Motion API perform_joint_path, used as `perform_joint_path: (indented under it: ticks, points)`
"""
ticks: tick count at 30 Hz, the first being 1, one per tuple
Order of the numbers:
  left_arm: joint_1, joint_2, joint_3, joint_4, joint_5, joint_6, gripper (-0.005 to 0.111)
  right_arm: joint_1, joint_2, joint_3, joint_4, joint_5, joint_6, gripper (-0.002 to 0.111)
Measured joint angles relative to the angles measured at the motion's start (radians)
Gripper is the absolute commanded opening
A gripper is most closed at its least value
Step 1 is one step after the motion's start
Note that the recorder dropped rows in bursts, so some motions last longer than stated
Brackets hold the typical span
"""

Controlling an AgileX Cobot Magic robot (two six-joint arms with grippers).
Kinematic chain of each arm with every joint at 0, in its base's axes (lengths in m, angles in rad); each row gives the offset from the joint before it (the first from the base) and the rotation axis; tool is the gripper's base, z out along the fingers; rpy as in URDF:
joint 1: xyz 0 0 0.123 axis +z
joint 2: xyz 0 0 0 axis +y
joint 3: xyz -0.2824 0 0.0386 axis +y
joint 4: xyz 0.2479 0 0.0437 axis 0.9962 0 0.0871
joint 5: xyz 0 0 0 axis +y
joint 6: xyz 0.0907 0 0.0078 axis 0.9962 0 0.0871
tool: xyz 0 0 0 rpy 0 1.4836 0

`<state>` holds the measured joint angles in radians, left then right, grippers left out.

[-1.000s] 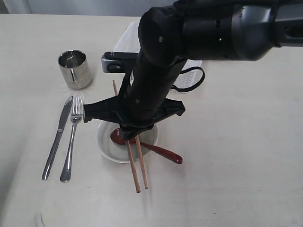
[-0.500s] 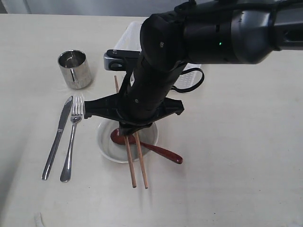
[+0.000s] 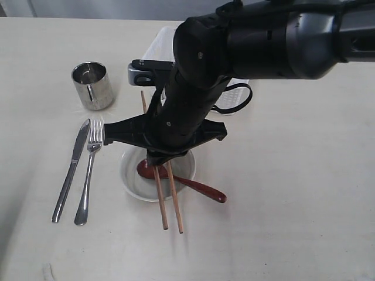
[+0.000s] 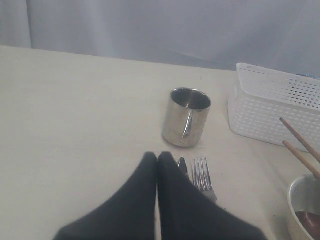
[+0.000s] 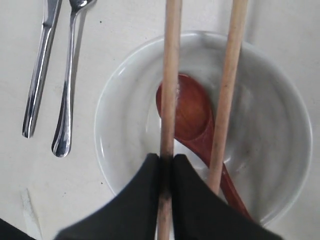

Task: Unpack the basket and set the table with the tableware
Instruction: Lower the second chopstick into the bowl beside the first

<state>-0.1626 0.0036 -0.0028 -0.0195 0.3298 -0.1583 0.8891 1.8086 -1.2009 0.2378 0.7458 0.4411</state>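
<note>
Lower centre of the exterior view: the chopsticks (image 3: 167, 202) pointed their tips toward the bottom edge, crossing the off-white bowl (image 3: 126, 175). The right gripper (image 3: 166, 158) was clamped on one of them above the bowl; in the right wrist view its jaws (image 5: 166, 162) pinched one stick, while the other lay on the bowl. The dark red spoon (image 3: 202, 190) rested in the bowl, handle over the rim to the lower right. Left of the bowl, the knife (image 3: 70, 170) and fork (image 3: 88, 175) lay side by side on the table (image 3: 293, 205). Upper left stood the cup (image 3: 92, 86). The left gripper (image 4: 156, 159) was closed and empty. The basket (image 3: 159, 45) sat upper centre behind the arm, its contents hidden. Judgement: most pieces laid; one chopstick not yet released.
</note>
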Motion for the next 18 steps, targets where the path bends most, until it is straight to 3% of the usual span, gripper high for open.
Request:
perform_joint_path:
  ticks: [18]
  points:
    - [0.0, 0.0, 0.0, 0.0, 0.0, 0.0, 0.0, 0.0, 0.0, 0.0, -0.015, 0.0, 0.0, 0.0]
